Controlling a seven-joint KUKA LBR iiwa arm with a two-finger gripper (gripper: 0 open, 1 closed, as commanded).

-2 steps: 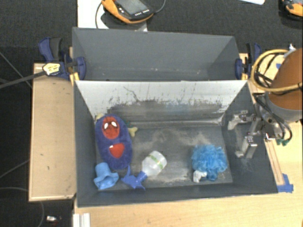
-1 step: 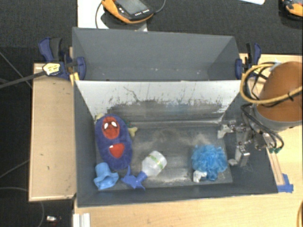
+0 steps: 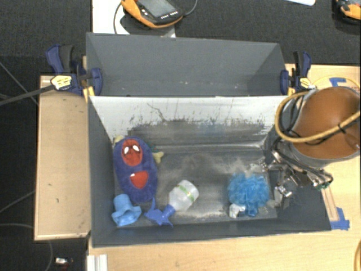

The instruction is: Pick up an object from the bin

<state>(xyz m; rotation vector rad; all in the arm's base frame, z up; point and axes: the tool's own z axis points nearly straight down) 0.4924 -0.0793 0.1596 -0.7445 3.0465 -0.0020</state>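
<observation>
Pincer [image 3: 282, 192] beside blue puff [image 3: 248, 189], scuffed grey bin floor [image 3: 210, 165]

No text, label, brand or number can be read anywhere. A screen [image 3: 157, 2] is seen on the orange device [image 3: 131, 8] lying beyond the bin [image 3: 186, 66], but nothing on it can be made out.

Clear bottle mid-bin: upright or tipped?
Tipped. The clear bottle lies on its side on the floor of the bin, right of the blue plush toy.
</observation>
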